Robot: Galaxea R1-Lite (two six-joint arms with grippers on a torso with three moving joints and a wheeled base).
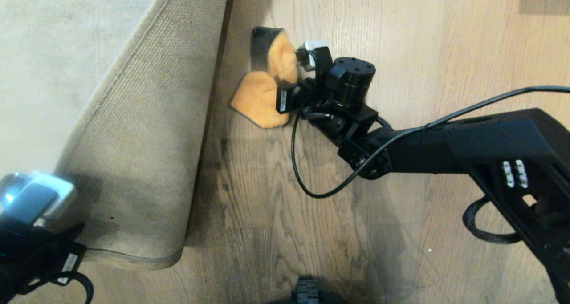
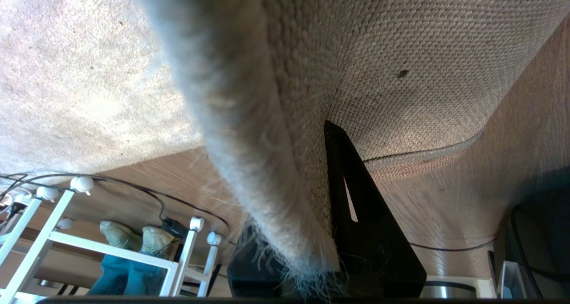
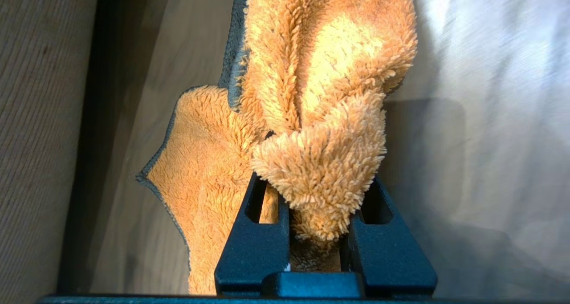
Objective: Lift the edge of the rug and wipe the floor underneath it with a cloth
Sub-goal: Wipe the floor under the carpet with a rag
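Rug (image 1: 58, 50): pale grey pile, corner folded back so the tan woven backing (image 1: 147, 152) faces up; bound hem of the rug edge (image 2: 418, 159) curves clear of the floor (image 1: 401, 50), wood-grain planks exposed beside the fold.

Left gripper (image 2: 320, 233): jaws narrow, pinched on the rug edge, pile against one black finger and woven backing against the other (image 2: 356, 233); frayed fibres hang out at the base of the jaws. In the head view this gripper (image 1: 44, 215) sits at the near corner of the folded flap.

Right gripper (image 3: 318, 224): jaws narrow, closed on a bunched fold of the cloth (image 3: 311, 117), orange fuzzy pile with a grey trim. The rest of the cloth spreads forward of the jaws onto the floor, just beside the shadowed fold line of the rug. Head view: cloth (image 1: 260, 99) lies between the right gripper (image 1: 294, 79) and the lifted flap.
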